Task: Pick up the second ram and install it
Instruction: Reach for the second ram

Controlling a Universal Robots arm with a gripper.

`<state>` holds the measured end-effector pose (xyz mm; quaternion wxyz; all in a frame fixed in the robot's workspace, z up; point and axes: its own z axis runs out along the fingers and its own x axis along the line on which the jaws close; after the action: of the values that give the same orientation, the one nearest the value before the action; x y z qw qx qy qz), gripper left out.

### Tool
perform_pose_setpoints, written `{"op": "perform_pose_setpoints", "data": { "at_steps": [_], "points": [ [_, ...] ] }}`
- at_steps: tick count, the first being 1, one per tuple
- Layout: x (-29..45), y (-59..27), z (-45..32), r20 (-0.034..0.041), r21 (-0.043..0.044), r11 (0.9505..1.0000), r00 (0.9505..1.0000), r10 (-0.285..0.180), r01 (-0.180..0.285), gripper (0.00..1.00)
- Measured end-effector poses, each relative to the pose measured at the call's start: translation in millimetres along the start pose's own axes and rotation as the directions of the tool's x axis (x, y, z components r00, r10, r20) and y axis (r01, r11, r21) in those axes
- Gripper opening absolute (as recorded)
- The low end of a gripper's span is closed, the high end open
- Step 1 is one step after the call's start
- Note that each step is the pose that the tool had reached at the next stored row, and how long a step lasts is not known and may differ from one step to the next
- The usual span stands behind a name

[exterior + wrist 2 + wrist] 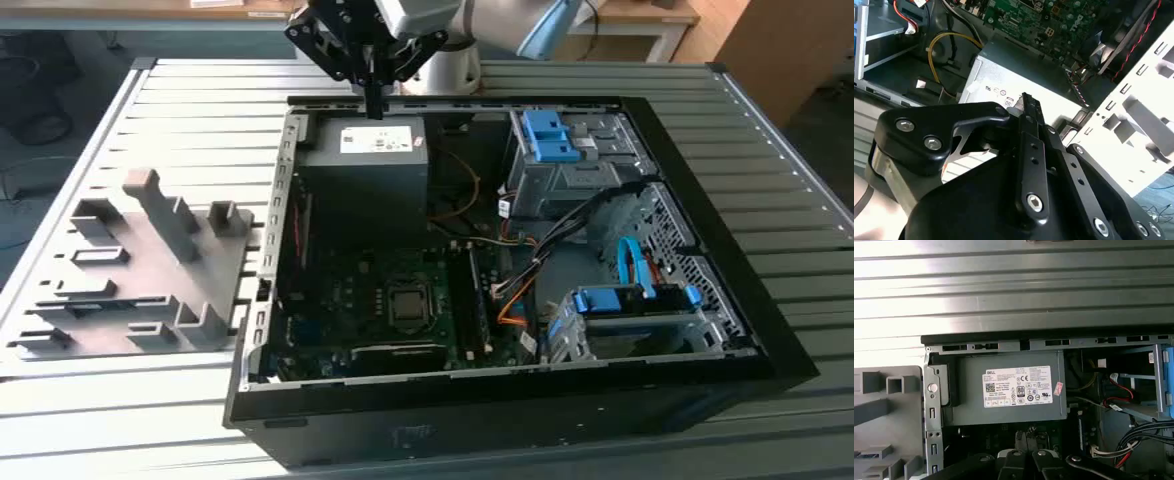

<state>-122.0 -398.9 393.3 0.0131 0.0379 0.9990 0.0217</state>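
Gripper hovers over power supply, fingers pinched together. White printed label on its top. Can't tell you where second ram sits. Grey tray lies beside case.

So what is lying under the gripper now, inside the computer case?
The gripper hangs over the grey power supply inside the computer case, and the supply's white label faces up. What lies beneath the power supply is covered by its housing.

The ribbed metal table is carrying an open computer case and, seemingly, a grey plastic tray beside it.
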Motion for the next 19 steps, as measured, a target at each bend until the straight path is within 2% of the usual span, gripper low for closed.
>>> {"op": "perform_pose_setpoints", "data": {
  "at_steps": [6, 16, 19],
  "points": [
    [1.8, -0.2, -0.1, -0.0001, 0.0002, 1.0, 1.0, 0.0, 0.0, 0.1],
    [40.8, -3.1, -1.0, 0.0004, 0.0, 1.0, 1.0, 0.0, 0.0, 0.1],
    [49.5, -3.7, -1.2, 0.0003, 0.0, 1.0, 1.0, 0.0, 0.0, 0.1]
  ]
}}
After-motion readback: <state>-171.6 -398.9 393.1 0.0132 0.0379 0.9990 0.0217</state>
